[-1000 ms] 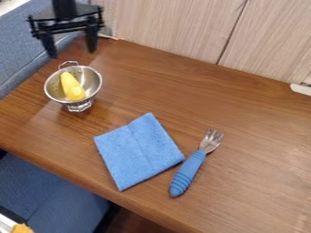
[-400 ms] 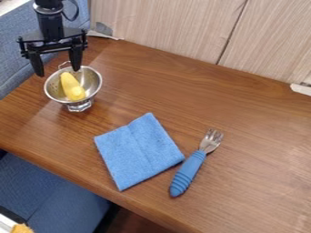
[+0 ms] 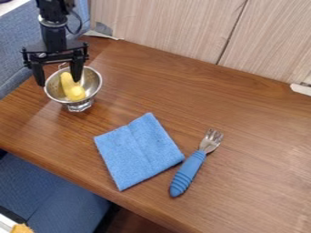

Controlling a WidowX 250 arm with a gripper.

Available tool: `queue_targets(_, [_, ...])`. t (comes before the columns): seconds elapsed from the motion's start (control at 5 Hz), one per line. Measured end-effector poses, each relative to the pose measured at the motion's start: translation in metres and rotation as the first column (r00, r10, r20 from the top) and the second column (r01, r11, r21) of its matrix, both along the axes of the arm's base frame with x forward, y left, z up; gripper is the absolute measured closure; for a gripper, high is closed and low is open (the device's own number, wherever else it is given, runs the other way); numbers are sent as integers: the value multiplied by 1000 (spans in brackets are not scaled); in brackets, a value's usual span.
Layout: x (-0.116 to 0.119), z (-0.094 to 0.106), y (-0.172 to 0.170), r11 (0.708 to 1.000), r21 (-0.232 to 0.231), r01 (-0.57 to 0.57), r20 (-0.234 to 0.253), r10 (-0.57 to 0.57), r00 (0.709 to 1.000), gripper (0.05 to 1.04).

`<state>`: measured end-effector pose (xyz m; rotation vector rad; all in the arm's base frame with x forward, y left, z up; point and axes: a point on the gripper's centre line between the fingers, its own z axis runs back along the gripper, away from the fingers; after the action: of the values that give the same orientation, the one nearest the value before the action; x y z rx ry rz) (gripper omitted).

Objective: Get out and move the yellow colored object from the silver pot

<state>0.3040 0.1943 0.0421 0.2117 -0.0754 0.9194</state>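
Jaws spread at silver pot [image 3: 92, 83], 1 yellow object [image 3: 74, 93] inside

Open gripper [image 3: 59, 83] above silver pot [image 3: 92, 95]; yellow object [image 3: 73, 91] inside.

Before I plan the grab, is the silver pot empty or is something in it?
Not empty: the yellow object lies inside the silver pot, visible through its open top.

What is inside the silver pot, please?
The yellow object lies in the pot, its upper part partly covered by the jaws. What lies directly beneath it cannot be seen.
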Motion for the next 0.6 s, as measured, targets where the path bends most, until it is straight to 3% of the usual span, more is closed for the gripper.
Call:
queue_targets(0.4, [5, -18, -10, 999, -31, 27, -27, -28, 999, 83])
queue_targets(0.6, [7, -23, -12, 999, -27, 27, -33, -27, 999, 133])
